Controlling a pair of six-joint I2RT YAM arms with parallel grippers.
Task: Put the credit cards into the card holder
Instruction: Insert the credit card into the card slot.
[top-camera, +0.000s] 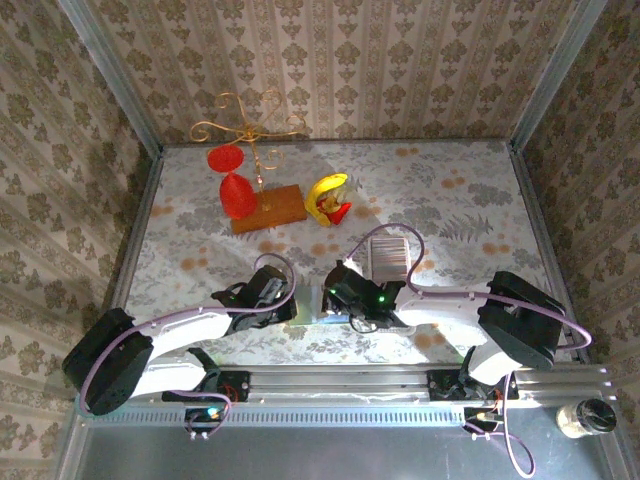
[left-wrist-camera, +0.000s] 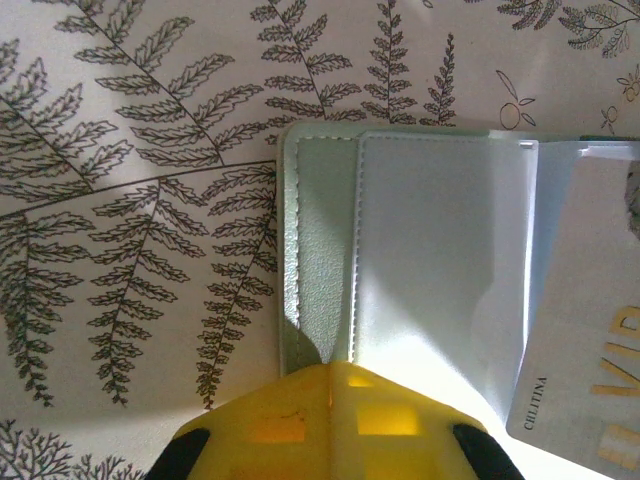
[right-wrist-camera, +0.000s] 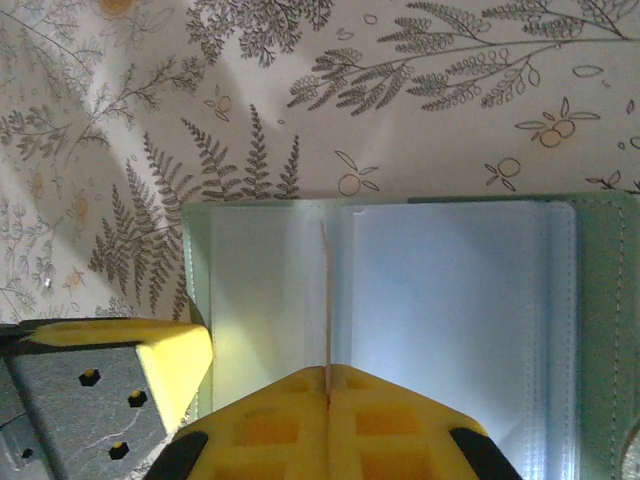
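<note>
My left hand (left-wrist-camera: 330, 372) is closed, its yellow tips meeting over the near edge of the card holder (left-wrist-camera: 430, 250), right at the stitched seam between the green border and the clear pocket. My right hand (right-wrist-camera: 328, 375) is closed too, pinching a card that stands edge-on over the holder and runs straight into the line between my fingers.

The holder lies open and flat on the bench (top-camera: 470, 200), between my two hands and close to the near edge. One pale card (left-wrist-camera: 585, 350) sits slanted at its right side, partly under the clear sleeve. The strip of credit cards (top-camera: 390, 258) lies just beyond my right wrist, apart from the holder.

Bare patterned bench stretches to the left and right. At the back stand a wire rack (top-camera: 260, 170) on a wooden base and a yellow toy (top-camera: 328, 197), well away.
</note>
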